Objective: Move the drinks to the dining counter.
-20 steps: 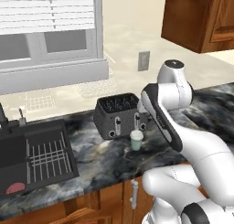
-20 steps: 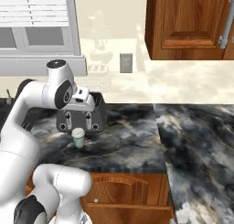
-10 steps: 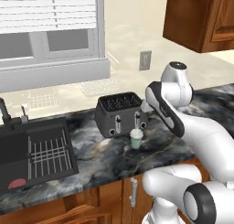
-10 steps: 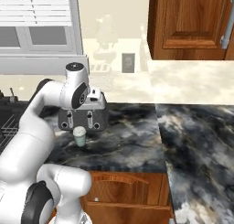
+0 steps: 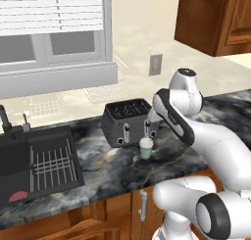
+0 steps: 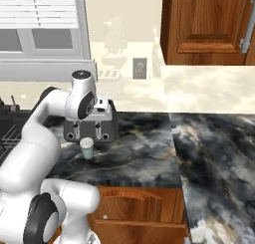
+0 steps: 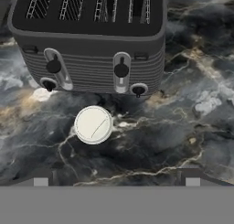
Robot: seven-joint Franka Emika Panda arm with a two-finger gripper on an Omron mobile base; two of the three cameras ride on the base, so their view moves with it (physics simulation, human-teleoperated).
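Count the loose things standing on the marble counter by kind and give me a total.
Cups: 1, pale green with a white lid
Toasters: 1, dark grey
Total: 2

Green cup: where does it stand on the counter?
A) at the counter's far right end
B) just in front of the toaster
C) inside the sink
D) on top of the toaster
B: the green cup stands upright on the counter, in front of the toaster.
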